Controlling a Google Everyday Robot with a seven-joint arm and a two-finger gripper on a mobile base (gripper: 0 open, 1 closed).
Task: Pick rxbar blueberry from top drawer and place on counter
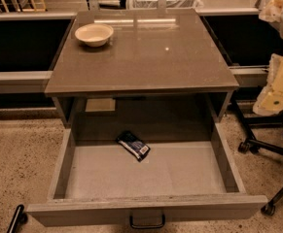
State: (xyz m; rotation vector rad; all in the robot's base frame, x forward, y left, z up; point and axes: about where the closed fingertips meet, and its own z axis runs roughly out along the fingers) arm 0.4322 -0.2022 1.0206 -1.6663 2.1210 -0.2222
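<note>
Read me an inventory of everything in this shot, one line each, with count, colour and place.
rxbar blueberry: one, dark blue-black with a white patch, lying on the top drawer's floor, towards the back.
top drawer: one, grey, pulled open below the counter.
handle: one, dark, on the drawer front.
counter: one, glossy brown-grey, above the drawer.
bowl: one, cream, on the counter's far left corner.
wire basket: one, white, behind the counter.
chair legs: black, wheeled, on the floor at right.
gripper: one, cream, at the right edge.
</note>
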